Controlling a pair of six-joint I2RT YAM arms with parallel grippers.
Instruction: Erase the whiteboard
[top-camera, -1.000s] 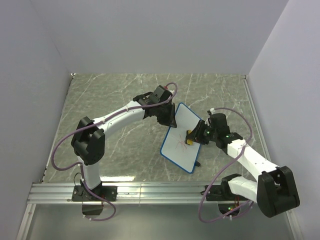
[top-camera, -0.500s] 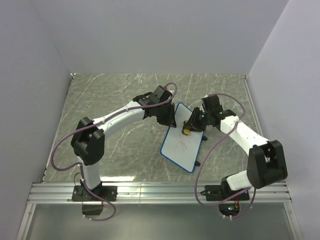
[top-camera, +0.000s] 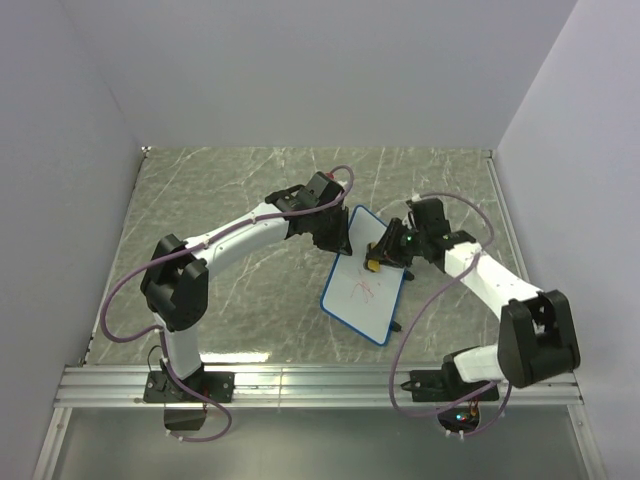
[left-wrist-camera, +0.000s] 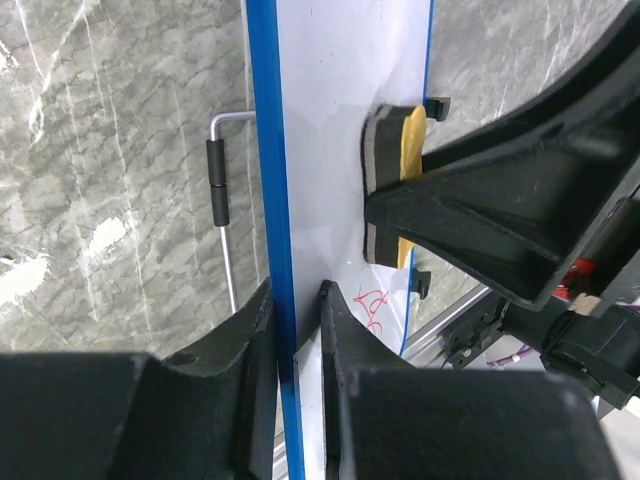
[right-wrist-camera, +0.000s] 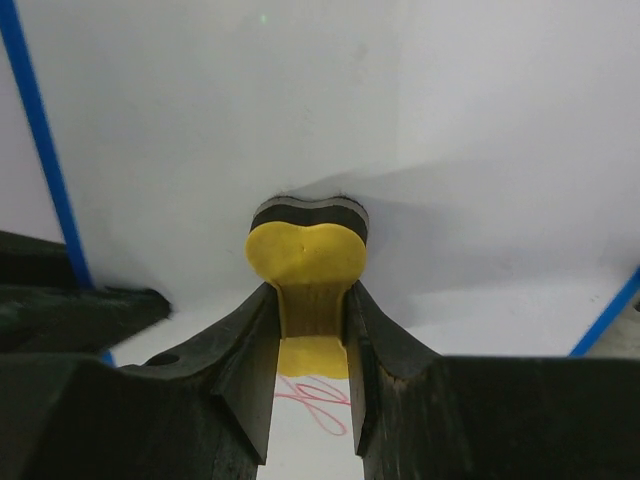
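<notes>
The whiteboard (top-camera: 362, 292), white with a thin blue frame, stands tilted at mid table with red scribbles (top-camera: 360, 290) near its middle. My left gripper (top-camera: 343, 243) is shut on its far left edge; the left wrist view shows the blue frame (left-wrist-camera: 272, 200) pinched between the jaws. My right gripper (top-camera: 381, 256) is shut on the yellow eraser (top-camera: 372, 264) and presses its dark felt face on the board above the scribbles. The right wrist view shows the eraser (right-wrist-camera: 306, 255) squeezed between the jaws, with red scribbles (right-wrist-camera: 318, 400) below it.
The board's wire stand (left-wrist-camera: 222, 190) shows behind it in the left wrist view. A marbled grey tabletop (top-camera: 220, 200) lies all round, with white walls at the back and sides. An aluminium rail (top-camera: 300, 385) runs along the near edge.
My right gripper has moved with the eraser a little way up the board. Red scribbles now show on the board's middle. The left arm has held still.
</notes>
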